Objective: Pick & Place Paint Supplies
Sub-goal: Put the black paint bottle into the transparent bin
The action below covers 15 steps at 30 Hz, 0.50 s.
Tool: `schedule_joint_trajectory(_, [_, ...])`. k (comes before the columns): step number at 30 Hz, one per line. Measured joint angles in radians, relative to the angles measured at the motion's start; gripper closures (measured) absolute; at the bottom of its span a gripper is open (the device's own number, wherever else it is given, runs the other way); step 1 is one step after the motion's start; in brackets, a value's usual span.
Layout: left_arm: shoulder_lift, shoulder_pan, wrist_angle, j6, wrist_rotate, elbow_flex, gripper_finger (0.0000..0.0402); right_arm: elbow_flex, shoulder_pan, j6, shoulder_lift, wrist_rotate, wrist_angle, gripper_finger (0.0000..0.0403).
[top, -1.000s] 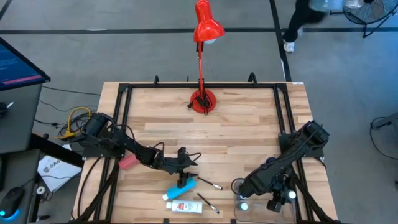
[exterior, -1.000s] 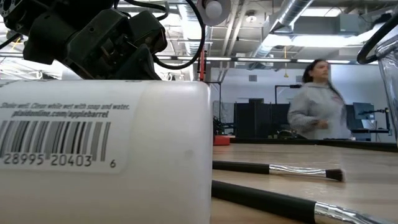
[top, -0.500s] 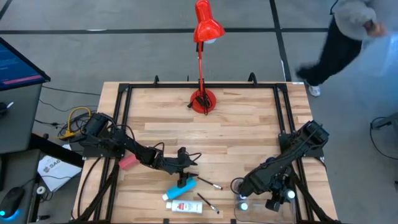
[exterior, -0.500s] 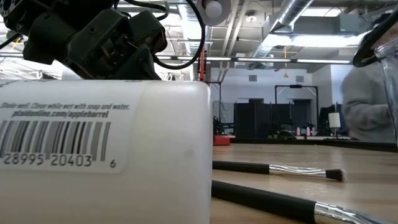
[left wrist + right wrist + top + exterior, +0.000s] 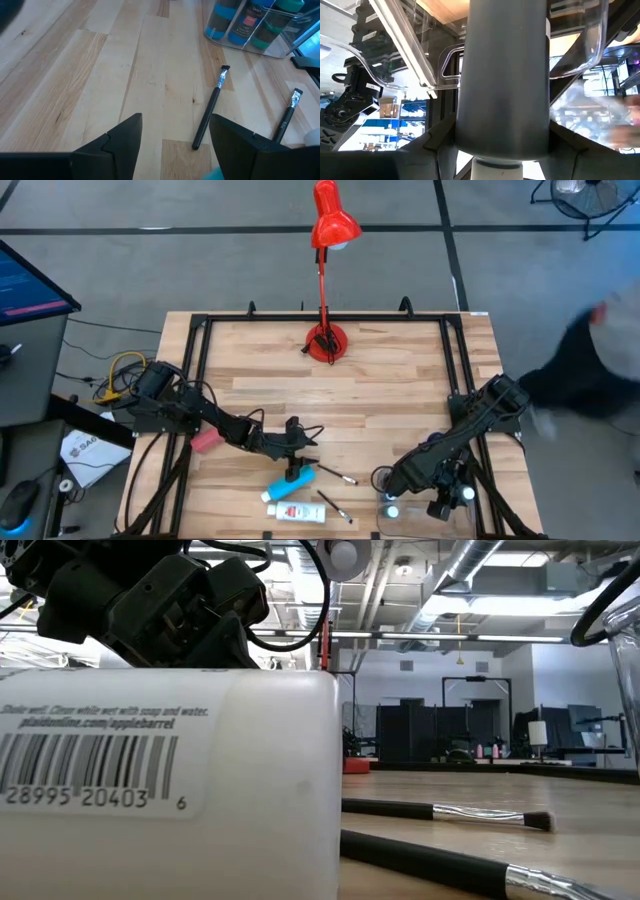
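The person (image 5: 600,365) has walked to the table's right; both arms unmoved. White tube (image 5: 165,785) reads "28995 20403". Left gripper (image 5: 172,137) gapes empty; right gripper (image 5: 502,145) clamps a grey bottle (image 5: 502,75).

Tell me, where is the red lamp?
In the high view, the red lamp stands at the table's far edge, near the middle, well beyond both arms.

Two black jointed arms trailing black cables
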Motion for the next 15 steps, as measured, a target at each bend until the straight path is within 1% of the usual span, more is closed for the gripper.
schedule_joint_trajectory(4, [0.000,-0.005,0.000,0.000,0.000,0.000,0.0192,-0.001,0.003,-0.020,0.025,-0.001,0.001,0.0199])
schedule_joint_trajectory(9, [0.000,-0.006,0.000,0.000,0.000,0.000,0.0192,-0.001,0.006,-0.087,0.065,-0.026,-0.005,0.0199])
schedule_joint_trajectory(15, [0.000,-0.006,0.000,0.000,0.000,0.000,0.0192,-0.001,0.004,-0.101,0.066,-0.020,-0.007,0.0199])
